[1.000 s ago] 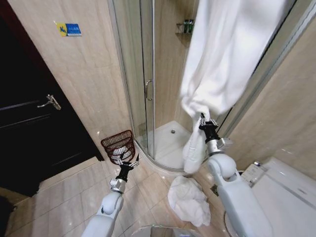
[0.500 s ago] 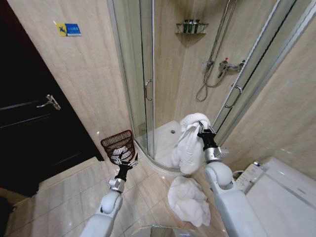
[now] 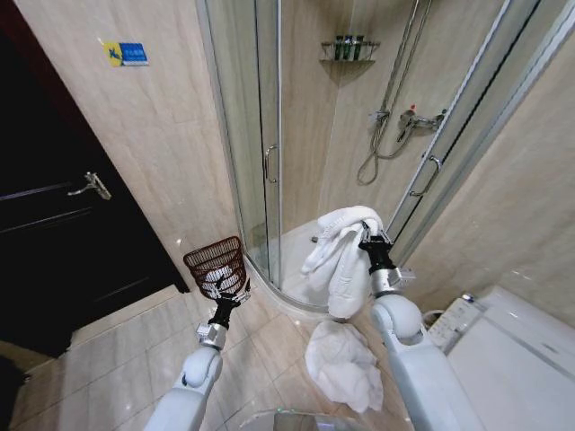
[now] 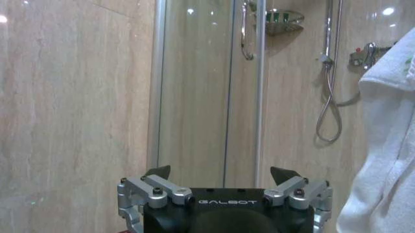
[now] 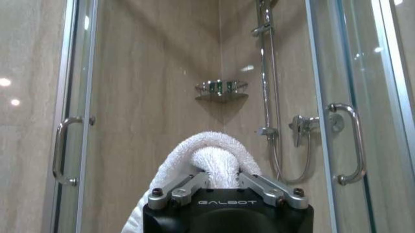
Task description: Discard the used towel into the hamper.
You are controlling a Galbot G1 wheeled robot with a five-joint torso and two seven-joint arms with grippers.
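Observation:
My right gripper (image 3: 370, 238) is raised in front of the shower and shut on a white towel (image 3: 338, 260). The towel drapes over the fingers and hangs down toward the floor. In the right wrist view the towel (image 5: 211, 155) bulges out of the shut right gripper (image 5: 217, 175). The hamper (image 3: 216, 267), a dark reddish-brown wire basket with something white inside, stands on the floor by the shower door. My left gripper (image 3: 235, 293) hovers open just in front of the hamper with nothing in it. In the left wrist view the left gripper (image 4: 220, 173) is open, with the towel (image 4: 382, 145) beside it.
A second white towel (image 3: 341, 364) lies crumpled on the tiled floor between my arms. The curved glass shower enclosure (image 3: 260, 162) stands ahead. A toilet (image 3: 512, 350) is at the right and a dark door (image 3: 54, 224) at the left.
The towel, hanging high overhead a second ago, has come down and now drapes over my right gripper. One fold has swung out to the left. The left arm has stayed put.

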